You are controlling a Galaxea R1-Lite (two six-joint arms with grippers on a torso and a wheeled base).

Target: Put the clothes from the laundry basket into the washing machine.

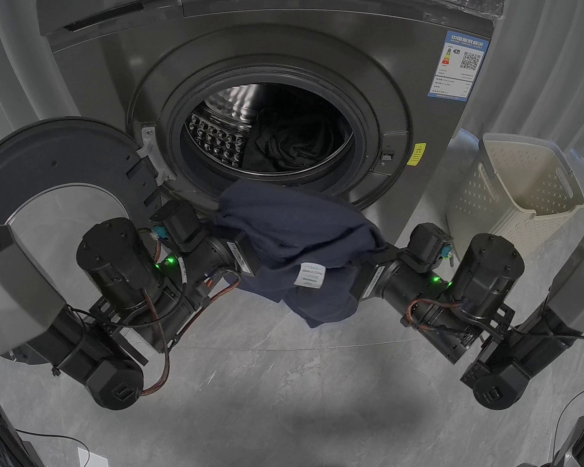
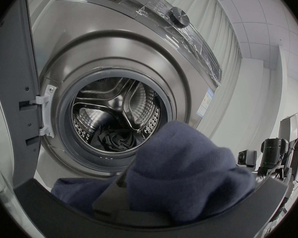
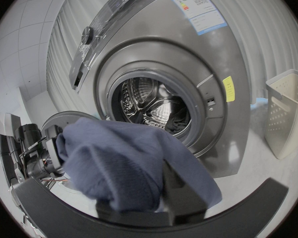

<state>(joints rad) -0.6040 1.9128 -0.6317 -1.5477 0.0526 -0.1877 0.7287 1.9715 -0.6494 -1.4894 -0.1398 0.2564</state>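
Item: left gripper (image 1: 243, 254), black, low in front of the machine, its fingers buried in cloth and clamped on one side of a navy blue knit garment (image 1: 298, 235). Item: right gripper (image 1: 370, 270), black, level with the first and likewise closed on the garment's other side. The garment is stretched between the two, bunched over both, with a loose tail hanging down above the grey marbled floor (image 1: 292, 390) and a white sewn-in label (image 1: 310, 275) facing outward; its upper edge lies at the lower lip of the porthole, outside the drum. Item: round dark grey door (image 1: 58, 157), swung fully open on the robot's left. Item: grey front-loading washing machine (image 1: 396, 85), with a small yellow sticker (image 1: 416, 154) beside the opening and a blue-bordered label (image 1: 457, 66) on the upper front. Item: steel drum (image 1: 227, 134), holding a heap of black clothes (image 1: 292, 141) on its bottom. Item: cream perforated plastic laundry basket (image 1: 525, 189), on the floor to the robot's right of the machine, tilted, near but apart from it. Item: pale pleated curtain (image 1: 551, 53), behind.
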